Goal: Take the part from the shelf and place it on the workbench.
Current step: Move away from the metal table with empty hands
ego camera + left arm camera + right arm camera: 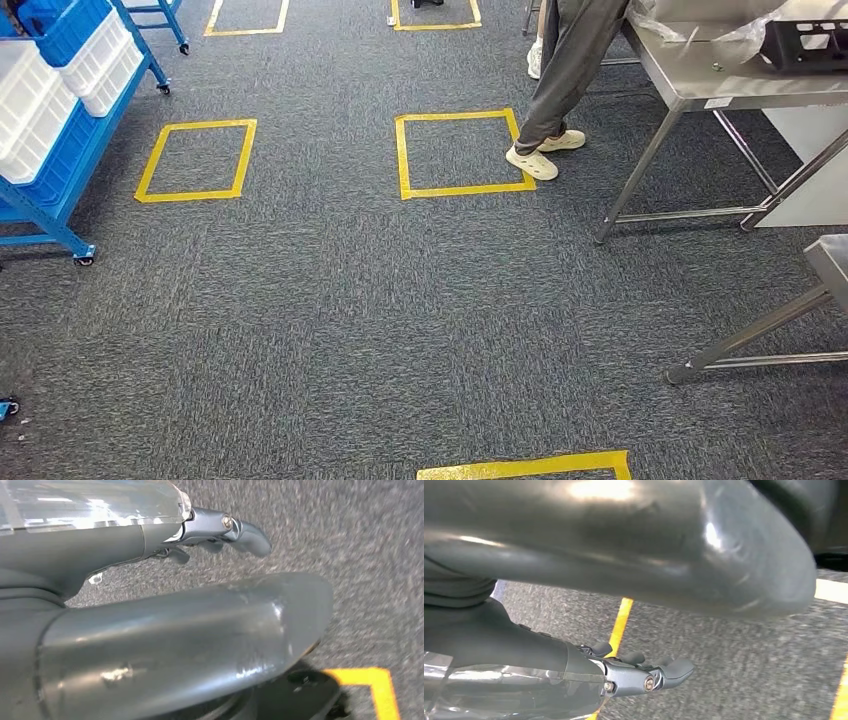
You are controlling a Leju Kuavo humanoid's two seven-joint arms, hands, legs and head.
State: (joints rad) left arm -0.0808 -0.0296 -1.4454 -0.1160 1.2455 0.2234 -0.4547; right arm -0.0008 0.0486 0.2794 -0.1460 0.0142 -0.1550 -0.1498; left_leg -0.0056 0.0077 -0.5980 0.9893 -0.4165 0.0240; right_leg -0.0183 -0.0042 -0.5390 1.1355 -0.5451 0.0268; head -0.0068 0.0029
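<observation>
A blue wheeled shelf stands at the left edge of the head view, loaded with white bins and a blue bin. At the upper right is the steel workbench, with a black perforated piece and clear plastic wrap on it. In the left wrist view my left hand hangs over grey carpet, fingers stretched out, holding nothing. My right hand hangs the same way in the right wrist view, fingers out and bare. No part from the shelf can be made out.
A person's legs in grey trousers and pale shoes stand by the workbench's left end. Yellow tape squares mark the carpet between shelf and bench. The legs of a second steel table reach in at the right edge.
</observation>
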